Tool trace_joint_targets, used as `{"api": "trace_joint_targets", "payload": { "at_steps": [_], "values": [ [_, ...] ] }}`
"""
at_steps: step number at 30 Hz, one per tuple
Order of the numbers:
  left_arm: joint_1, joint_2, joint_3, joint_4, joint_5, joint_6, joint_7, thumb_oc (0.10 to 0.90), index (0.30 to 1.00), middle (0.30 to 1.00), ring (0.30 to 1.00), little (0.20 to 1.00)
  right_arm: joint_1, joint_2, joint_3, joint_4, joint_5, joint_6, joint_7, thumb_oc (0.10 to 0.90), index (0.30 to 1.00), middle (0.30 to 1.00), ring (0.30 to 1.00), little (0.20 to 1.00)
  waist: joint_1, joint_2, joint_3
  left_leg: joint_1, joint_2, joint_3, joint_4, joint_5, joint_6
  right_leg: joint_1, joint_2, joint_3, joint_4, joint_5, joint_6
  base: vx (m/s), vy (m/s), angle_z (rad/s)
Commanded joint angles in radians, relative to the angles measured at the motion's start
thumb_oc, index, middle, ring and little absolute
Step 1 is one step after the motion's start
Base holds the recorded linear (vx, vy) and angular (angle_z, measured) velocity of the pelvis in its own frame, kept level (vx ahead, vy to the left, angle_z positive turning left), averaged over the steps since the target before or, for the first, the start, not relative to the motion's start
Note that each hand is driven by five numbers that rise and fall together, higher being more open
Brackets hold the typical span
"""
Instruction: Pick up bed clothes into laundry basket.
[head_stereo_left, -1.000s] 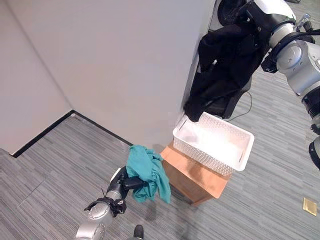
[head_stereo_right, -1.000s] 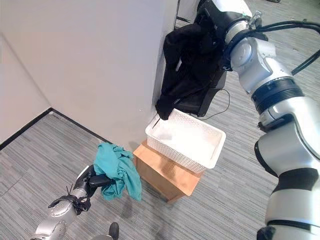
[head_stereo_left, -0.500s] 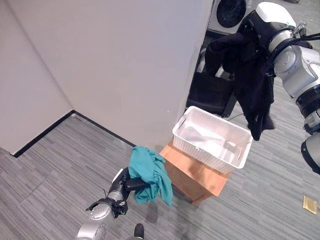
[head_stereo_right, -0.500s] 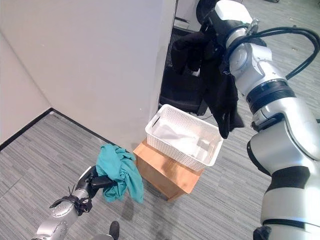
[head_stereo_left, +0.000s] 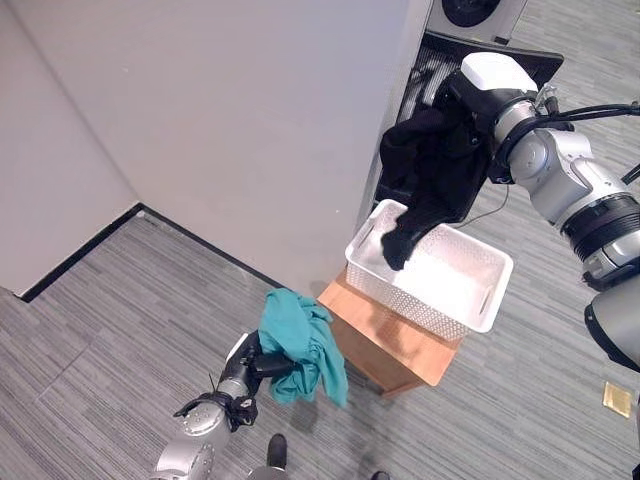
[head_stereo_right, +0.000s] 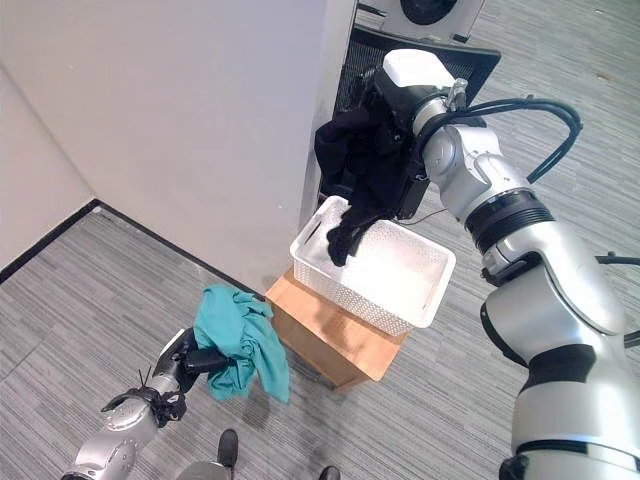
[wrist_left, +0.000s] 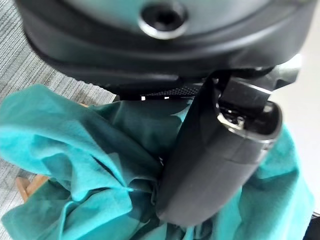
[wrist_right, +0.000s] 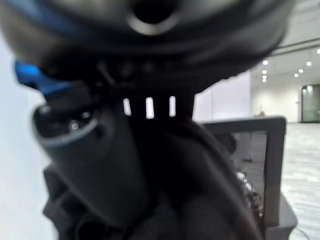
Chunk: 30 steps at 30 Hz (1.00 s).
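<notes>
A white laundry basket sits on a wooden box beside a grey wall. My right hand is raised above the basket's far left corner, shut on a black garment. The garment hangs down and its lower end dips inside the basket. My left hand is low, to the left of the box, shut on a bunched teal cloth. The cloth drapes over that hand and hangs clear of the floor.
A tall grey wall stands behind and left of the basket. A black mesh office chair is just behind the basket, with a washing machine beyond it. A small tan object lies on the carpet at right.
My right arm swung the black garment from beyond the basket's right side back over it, and its end now hangs into the basket. The left hand still holds the teal cloth in place.
</notes>
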<state>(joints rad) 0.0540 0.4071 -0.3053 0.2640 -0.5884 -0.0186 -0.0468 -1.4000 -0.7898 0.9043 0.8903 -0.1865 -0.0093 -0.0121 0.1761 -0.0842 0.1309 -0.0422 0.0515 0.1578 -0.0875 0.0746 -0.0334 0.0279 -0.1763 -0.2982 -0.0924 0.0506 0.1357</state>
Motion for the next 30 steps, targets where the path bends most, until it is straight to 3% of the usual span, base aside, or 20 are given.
{"api": "trace_joint_targets", "payload": {
  "at_steps": [1,6,19,30],
  "values": [
    [-0.104,0.025,-0.011,-0.145,-0.01,-0.107,-0.003,0.4,0.3,0.3,0.3,0.3,-0.166,-0.029,-0.047,0.02,-0.016,0.003,-0.077,0.4,0.3,0.3,0.3,0.3,0.006,-0.04,-0.01,-0.017,-0.012,-0.001,0.0,0.01,-0.025,0.107,-0.022,-0.018,0.013,-0.01,0.054,0.0,0.0,0.0],
    [-0.105,0.032,-0.012,-0.151,-0.013,-0.106,-0.004,0.4,0.3,0.3,0.3,0.3,-0.157,-0.021,-0.056,0.028,-0.02,0.006,-0.077,0.4,0.3,0.3,0.3,0.3,0.01,-0.037,0.011,-0.031,-0.013,-0.003,0.0,0.014,-0.023,0.091,-0.023,-0.02,0.021,-0.011,0.054,-0.04,0.001,0.0],
    [-0.104,0.042,0.001,-0.158,-0.018,-0.121,0.019,0.4,0.3,0.3,0.3,0.3,-0.092,0.024,-0.085,0.009,-0.009,0.004,-0.072,0.4,0.3,0.3,0.3,0.3,0.049,-0.06,0.095,-0.101,-0.012,-0.028,0.008,0.032,-0.018,0.04,-0.012,-0.03,0.031,0.004,0.048,-0.04,-0.01,0.0],
    [-0.092,0.06,0.004,-0.183,-0.02,-0.125,0.025,0.4,0.3,0.3,0.3,0.3,-0.053,0.076,-0.108,0.086,-0.007,0.008,-0.071,0.4,0.3,0.3,0.3,0.3,0.075,-0.044,0.13,-0.139,-0.014,-0.037,0.012,0.038,-0.018,0.012,-0.007,-0.037,0.023,0.014,0.047,0.0,0.01,0.06]
  ]
}}
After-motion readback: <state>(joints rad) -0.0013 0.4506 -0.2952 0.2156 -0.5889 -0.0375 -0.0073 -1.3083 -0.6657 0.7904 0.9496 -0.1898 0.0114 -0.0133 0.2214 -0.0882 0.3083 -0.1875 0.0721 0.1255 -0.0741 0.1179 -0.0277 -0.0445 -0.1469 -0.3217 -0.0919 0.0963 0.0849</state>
